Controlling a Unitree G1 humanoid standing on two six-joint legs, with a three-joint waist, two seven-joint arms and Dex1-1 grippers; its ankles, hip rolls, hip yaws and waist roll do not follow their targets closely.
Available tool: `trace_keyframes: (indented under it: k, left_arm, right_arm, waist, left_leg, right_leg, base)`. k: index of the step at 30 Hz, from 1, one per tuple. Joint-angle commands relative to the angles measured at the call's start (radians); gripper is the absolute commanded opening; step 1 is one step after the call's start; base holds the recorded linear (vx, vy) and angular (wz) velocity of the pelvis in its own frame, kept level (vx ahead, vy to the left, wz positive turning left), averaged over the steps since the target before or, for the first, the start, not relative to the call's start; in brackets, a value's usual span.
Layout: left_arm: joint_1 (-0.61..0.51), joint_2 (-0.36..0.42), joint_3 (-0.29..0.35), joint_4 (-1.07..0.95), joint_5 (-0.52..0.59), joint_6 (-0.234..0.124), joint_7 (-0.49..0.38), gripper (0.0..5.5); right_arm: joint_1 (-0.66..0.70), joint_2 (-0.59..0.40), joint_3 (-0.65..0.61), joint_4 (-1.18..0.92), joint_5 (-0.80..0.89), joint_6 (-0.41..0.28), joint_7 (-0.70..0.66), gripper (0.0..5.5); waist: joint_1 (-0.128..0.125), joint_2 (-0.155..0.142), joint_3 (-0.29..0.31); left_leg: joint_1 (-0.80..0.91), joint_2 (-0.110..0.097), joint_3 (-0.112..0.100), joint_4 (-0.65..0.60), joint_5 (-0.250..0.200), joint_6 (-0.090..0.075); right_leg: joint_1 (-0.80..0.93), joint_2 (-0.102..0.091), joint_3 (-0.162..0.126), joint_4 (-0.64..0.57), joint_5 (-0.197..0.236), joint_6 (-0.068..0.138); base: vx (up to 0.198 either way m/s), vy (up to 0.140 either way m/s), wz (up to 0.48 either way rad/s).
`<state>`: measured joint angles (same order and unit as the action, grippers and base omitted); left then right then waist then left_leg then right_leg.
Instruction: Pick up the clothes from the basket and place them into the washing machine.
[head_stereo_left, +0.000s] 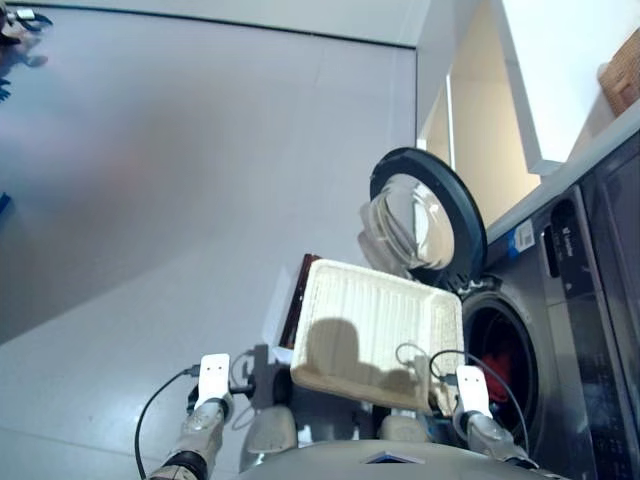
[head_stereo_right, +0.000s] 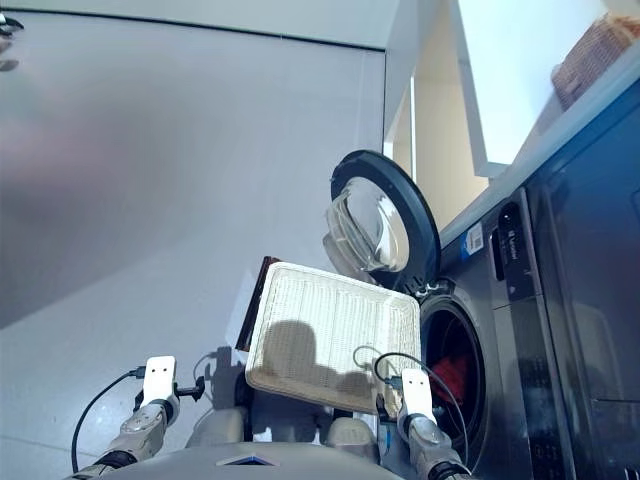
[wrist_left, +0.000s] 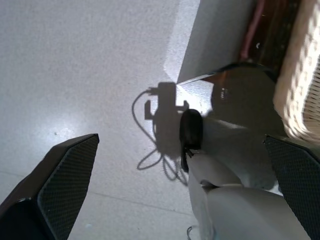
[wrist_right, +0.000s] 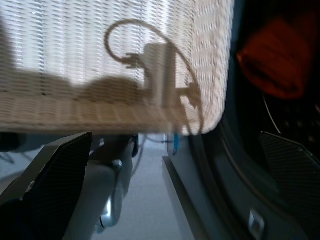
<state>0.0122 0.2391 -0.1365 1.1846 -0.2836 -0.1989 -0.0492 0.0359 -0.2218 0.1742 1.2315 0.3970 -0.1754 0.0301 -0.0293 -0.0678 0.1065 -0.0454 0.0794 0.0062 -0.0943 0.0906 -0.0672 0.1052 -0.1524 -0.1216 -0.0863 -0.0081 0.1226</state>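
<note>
Clothes show only as a red-orange cloth piece (head_stereo_left: 503, 357) lying inside the round drum opening of the dark grey front-loading washing machine (head_stereo_left: 570, 330); the right wrist view shows the same red-orange fabric (wrist_right: 274, 57) bunched in the dark drum. No navy or black piece can be made out, and whether either lies deeper in the drum cannot be told.

Just beside the drum opening, on the robot's left of it, sits the shallow rectangular cream-white woven wicker basket (head_stereo_left: 440, 310), its ribbed floor bare apart from shadows cast across it. Its near rim lies close in front of the right gripper. Behind its far left edge, a dark reddish-brown panel (head_stereo_left: 298, 300) shows edge-on.

Above the basket, the washer's circular dark-rimmed glass porthole door (head_stereo_left: 428, 220) stands swung wide open. On the white countertop beyond the washer, at the far right, a smaller tan wicker basket (head_stereo_left: 622, 72) is partly in view.

The right gripper (wrist_right: 170, 175) hovers near the basket's corner and the drum's rim, its two black fingers spread wide apart and holding nothing. The left gripper (wrist_left: 185, 185) hangs over the pale grey floor (wrist_left: 75, 75), clear of the basket, its fingers likewise parted and empty.
</note>
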Motion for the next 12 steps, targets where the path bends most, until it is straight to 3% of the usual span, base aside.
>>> trace_keyframes:
  k: [1,12]
  left_arm:
    - [-0.055,-0.013,-0.005,0.051,0.037,0.009,-0.004,5.5]
    - [-0.025,-0.029,-0.008,0.088,0.101,0.03,-0.006,5.5]
  right_arm:
    - [-0.03,-0.014,-0.063,0.016,0.046,0.003,-0.001,5.5]
    - [-0.015,0.003,-0.058,0.055,0.011,0.036,0.002,5.5]
  waist:
    - [0.017,0.06,0.002]
    - [0.018,0.058,-0.043]
  left_leg:
    - [0.117,-0.016,0.058,0.007,-0.082,-0.007]
    - [0.142,-0.003,0.055,0.007,-0.088,-0.011]
  right_leg:
    - [-0.065,-0.018,0.014,0.063,0.056,0.053]
    - [-0.03,-0.008,0.016,0.042,0.044,0.047]
  base:
    - [0.056,0.001,0.006]
    - [0.0,0.0,0.0]
